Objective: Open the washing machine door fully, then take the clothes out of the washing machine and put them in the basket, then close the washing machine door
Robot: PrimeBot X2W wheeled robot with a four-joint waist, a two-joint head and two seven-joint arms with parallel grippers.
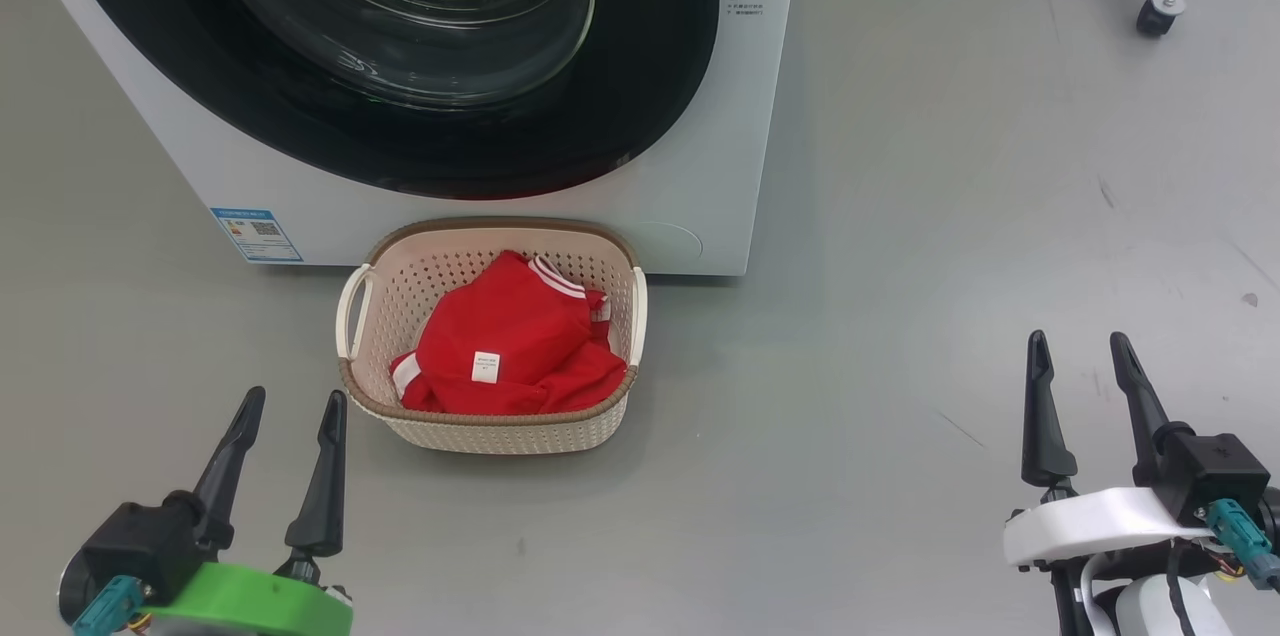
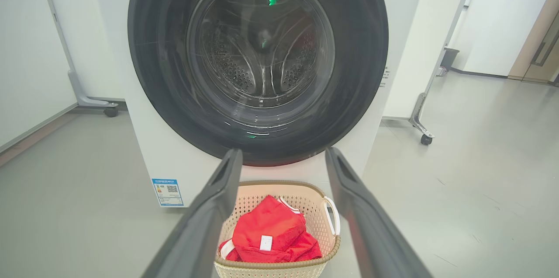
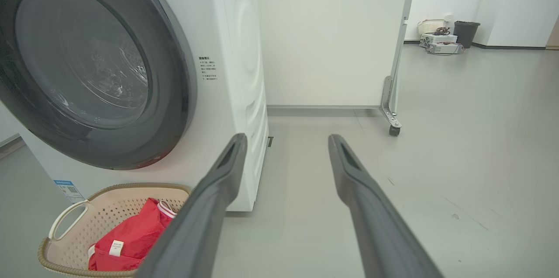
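**Operator:** Where is the washing machine standing, and how is its door sitting?

**Technician:** The washing machine (image 1: 690, 206) is standing on the grey floor (image 1: 900, 316), at the top of the head view. The washing machine door (image 1: 400, 46) is lying flush against the front panel, closed. The steel drum (image 2: 262, 64) is showing through the glass.

**Operator:** Where is the basket sitting?

**Technician:** The basket (image 1: 500, 431) is sitting on the floor directly in front of the machine, with its rear rim just below the door. The clothes (image 1: 510, 346) are lying bunched inside it, red, with a white tag (image 1: 485, 366) facing up.

**Operator:** What are the grippers doing?

**Technician:** The left gripper (image 1: 296, 398) is hovering over the floor just left of the basket. Its fingers are standing spread apart and gripping nothing. The right gripper (image 1: 1077, 339) is hovering well apart to the right, its fingers likewise spread and gripping nothing.
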